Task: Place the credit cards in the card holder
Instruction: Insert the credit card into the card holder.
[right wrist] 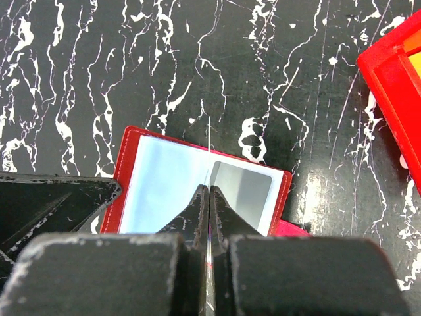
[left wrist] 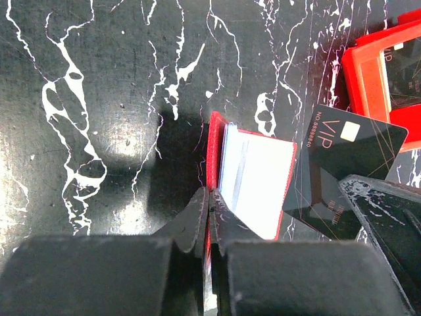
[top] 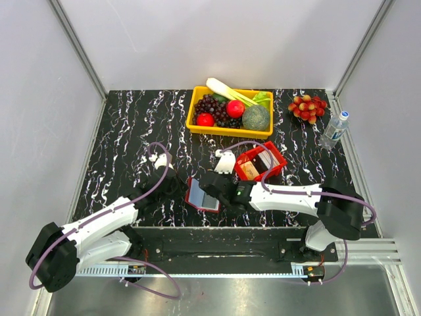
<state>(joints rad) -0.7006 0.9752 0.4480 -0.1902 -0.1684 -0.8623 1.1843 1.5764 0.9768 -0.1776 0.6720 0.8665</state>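
Observation:
The dark red card holder (top: 202, 195) lies open on the table, its pale blue-grey inner faces up. My left gripper (left wrist: 210, 203) is shut on its raised left cover (left wrist: 216, 148). My right gripper (right wrist: 209, 192) is shut on a black VIP card (left wrist: 345, 158), held on edge just above the holder (right wrist: 164, 178); in the right wrist view the card shows as a thin line (right wrist: 209, 141). A grey card (right wrist: 243, 187) sits in the holder's right pocket. More cards, one tan-orange (top: 250, 170), lie in the bright red tray (top: 279, 160).
A yellow basket (top: 195, 108) of fruit and vegetables stands at the back. A red fruit bunch (top: 307, 106) and a water bottle (top: 334, 129) are at the back right.

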